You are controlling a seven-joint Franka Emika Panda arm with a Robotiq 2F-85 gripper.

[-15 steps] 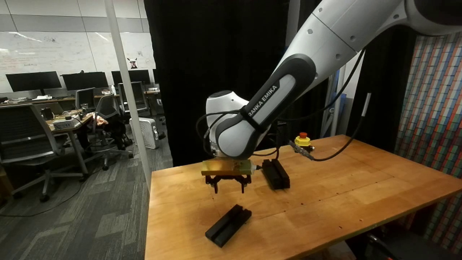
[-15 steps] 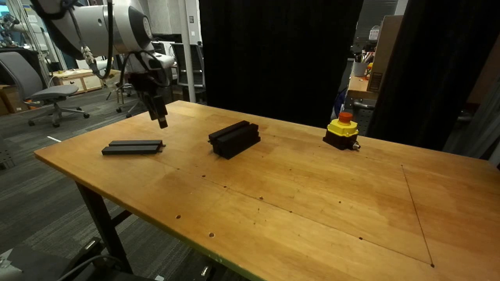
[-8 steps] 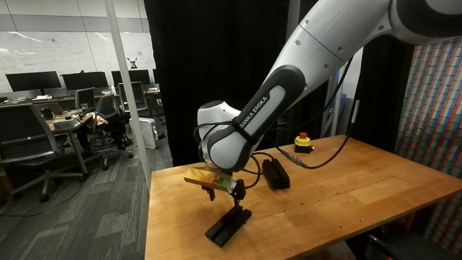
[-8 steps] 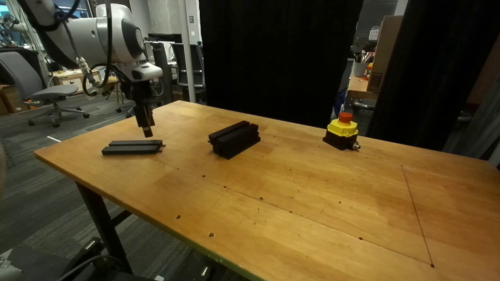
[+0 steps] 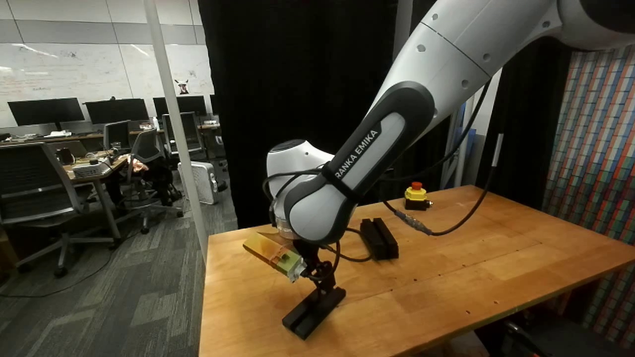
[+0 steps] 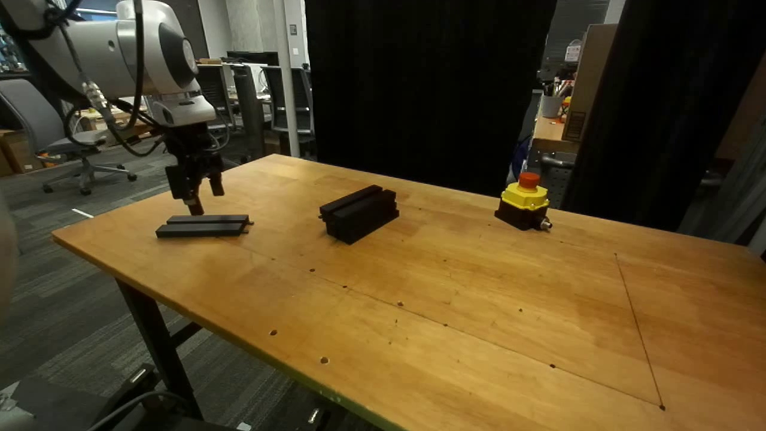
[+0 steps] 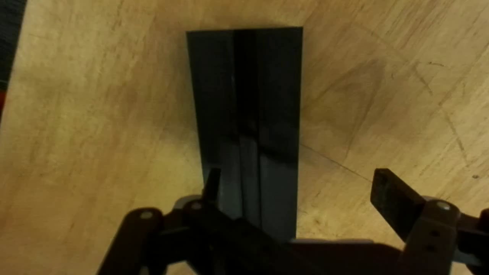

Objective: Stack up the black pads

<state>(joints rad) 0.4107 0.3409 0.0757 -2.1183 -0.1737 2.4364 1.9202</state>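
Those pads (image 6: pixel 201 229) are plain black, the gripper (image 7: pixel 300 185) black too; the worktop (image 6: pixel 455 281) honey-brown and wood-grained, the emergency-stop button (image 6: pixel 524 196) red over yellow, the carpet (image 5: pixel 144 292) patchwork grey, the curtain (image 5: pixel 302 84) black

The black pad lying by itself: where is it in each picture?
In an exterior view: black pad, bottom centre.
In an exterior view: black pad, left, mid-height.
Wrist view: black pad, centre, lengthwise top to bottom.
Shared landmark: the gripper, near it in all three.

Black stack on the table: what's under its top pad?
In an exterior view, black layers show below the top pad, down to the wooden tabletop; too dark to count. Inner faces and the tabletop beneath are covered.
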